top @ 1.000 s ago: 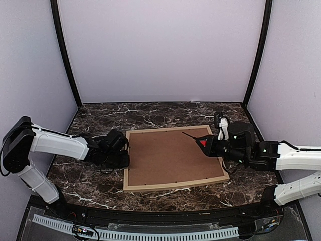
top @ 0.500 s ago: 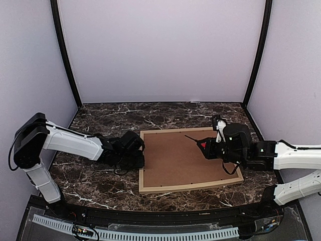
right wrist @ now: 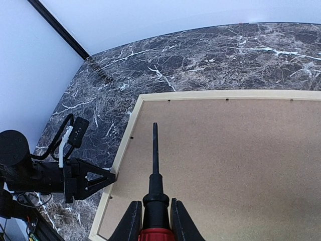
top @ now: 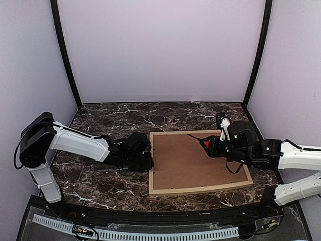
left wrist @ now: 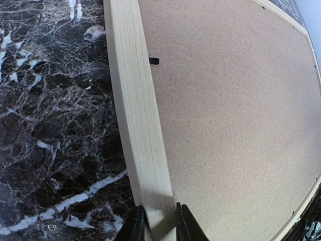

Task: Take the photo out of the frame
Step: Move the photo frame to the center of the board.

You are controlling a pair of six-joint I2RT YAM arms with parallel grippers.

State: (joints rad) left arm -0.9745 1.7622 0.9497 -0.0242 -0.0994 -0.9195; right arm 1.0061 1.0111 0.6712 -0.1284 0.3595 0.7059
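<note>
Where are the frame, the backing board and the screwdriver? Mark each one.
frame (left wrist: 135,110), left wrist view, on its wooden side rail.
backing board (top: 195,163), top external view, on its bare middle.
screwdriver (right wrist: 154,150), right wrist view, on its dark shaft.

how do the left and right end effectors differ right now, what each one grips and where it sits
The left end effector pinches the left rail of the frame; the right end effector grips a red-handled screwdriver. The left one sits low by the table at the frame's edge; the right one is over the backing board, with the tool's shaft pointing across it. Both are shut on something.
</note>
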